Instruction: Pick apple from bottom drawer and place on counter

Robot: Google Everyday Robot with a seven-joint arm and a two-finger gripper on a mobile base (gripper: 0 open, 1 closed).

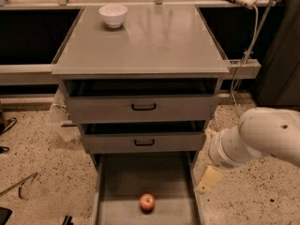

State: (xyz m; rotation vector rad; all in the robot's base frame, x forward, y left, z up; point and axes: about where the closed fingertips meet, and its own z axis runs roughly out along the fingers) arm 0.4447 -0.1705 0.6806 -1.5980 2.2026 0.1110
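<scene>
The apple (147, 202), small and red, lies on the floor of the bottom drawer (122, 182), which is pulled out towards me. The counter (154, 41) is the grey top of the cabinet above. My white arm comes in from the right, and the gripper (209, 179) hangs at its end just outside the drawer's right wall, right of the apple and a little above it. It holds nothing that I can see.
A white bowl (113, 15) stands on the counter's back left. Two upper drawers with black handles (143, 107) are slightly open. A white cable (243, 55) hangs at the right. Speckled floor lies on both sides of the cabinet.
</scene>
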